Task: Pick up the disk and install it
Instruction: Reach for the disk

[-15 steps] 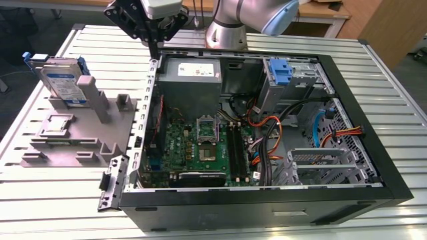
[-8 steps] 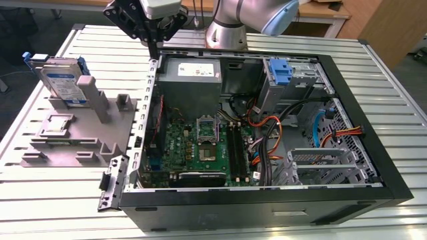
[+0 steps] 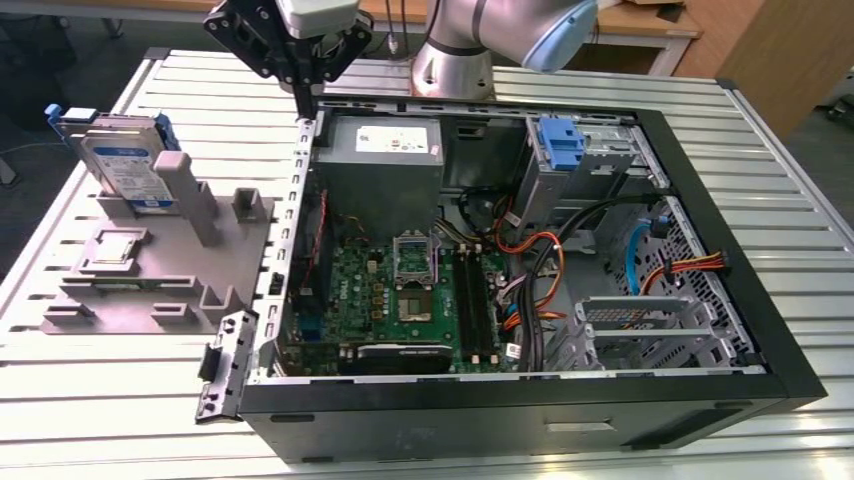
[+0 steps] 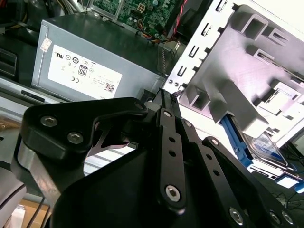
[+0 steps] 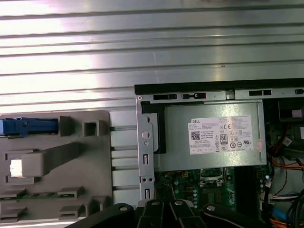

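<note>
1. Both wrist views show the jaws pressed together and pinching nothing. In the exterior view the arm (image 3: 494,40) holds them pointing straight down, just above the far rim of the case (image 3: 534,415), beside the power supply (image 3: 380,150).
2. The disk (image 3: 127,165) stands on edge in a slot of the grey fixture (image 3: 147,275). The fixture sits on the worktop (image 3: 107,400) outside the case, toward the exterior view's left, and nothing touches the disk.
3. Standing upright, the disk has its blue frame and upper edge exposed; I judge the fixture holds it this way so the jaws can reach it from above.
4. The jaws hang well away from the disk, over the corner of the case by the power supply.
5. The case lies on its side with the open face up, so the board (image 3: 400,290) and the bays can be reached from above. A blue bracket (image 3: 561,145) with no drive sits at the far side, and a metal cage (image 3: 641,320) toward the exterior view's right. Which of them takes the disk I cannot tell.
6. By my reading, the pick-up is not yet made.
</note>
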Action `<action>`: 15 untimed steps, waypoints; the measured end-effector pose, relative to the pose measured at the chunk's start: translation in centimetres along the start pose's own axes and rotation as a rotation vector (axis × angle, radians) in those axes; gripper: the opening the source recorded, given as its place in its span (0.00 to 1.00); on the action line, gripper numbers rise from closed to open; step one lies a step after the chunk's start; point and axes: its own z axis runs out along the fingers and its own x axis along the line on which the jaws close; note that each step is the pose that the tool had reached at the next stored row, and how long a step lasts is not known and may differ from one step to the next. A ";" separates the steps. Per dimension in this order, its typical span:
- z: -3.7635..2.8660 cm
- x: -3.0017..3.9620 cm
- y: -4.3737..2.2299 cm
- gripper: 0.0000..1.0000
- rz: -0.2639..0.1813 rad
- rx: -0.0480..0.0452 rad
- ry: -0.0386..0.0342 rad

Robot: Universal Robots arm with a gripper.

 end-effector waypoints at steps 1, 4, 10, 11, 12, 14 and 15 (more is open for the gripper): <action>0.00 0.03 0.00 0.10 0.000 0.0000 0.0000; 0.00 0.10 -0.01 0.10 0.000 0.0000 0.0000; 0.00 0.23 -0.02 0.10 0.000 0.0001 0.0000; 0.00 0.25 -0.02 0.10 0.000 0.0000 0.0000; 0.00 0.27 -0.02 0.10 0.000 0.0000 0.0000; 0.00 0.31 -0.02 0.10 0.000 0.0000 0.0000; 0.00 0.32 -0.02 0.10 0.000 0.0000 0.0000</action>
